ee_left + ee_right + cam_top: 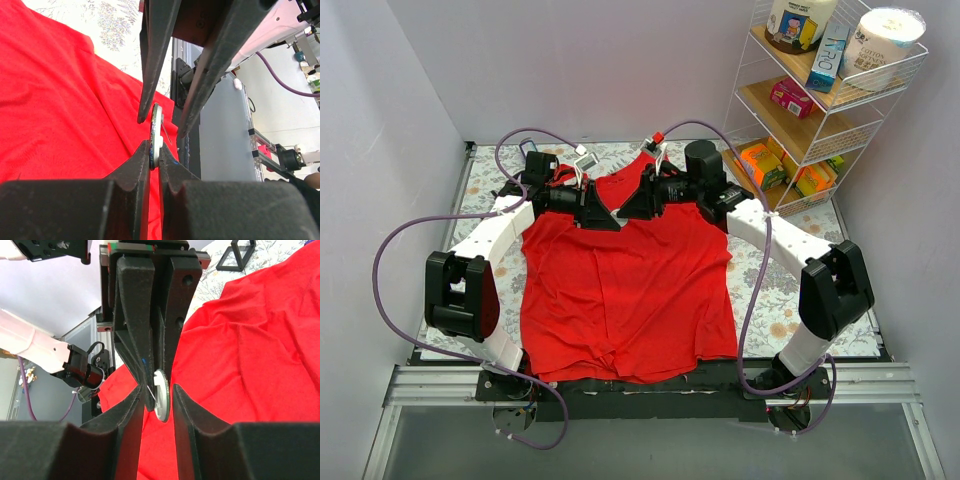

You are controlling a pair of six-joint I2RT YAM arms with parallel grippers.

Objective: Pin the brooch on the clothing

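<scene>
Left gripper [154,156] on thin, round, silvery brooch [157,125], edge-on.

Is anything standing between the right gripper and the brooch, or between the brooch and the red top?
Nothing visible does. The left gripper holds the brooch by its edge, the right gripper stands open with one finger on each side of it, and the red clothing lies well below it, uncovered.

The bright red sleeveless tank top of thin fabric [620,290] lies spread on the desk [790,310], its hem wrinkled. The small round silvery-grey brooch [156,132] stands on edge well above its neckline, pinched by the left pincer [155,150].
</scene>
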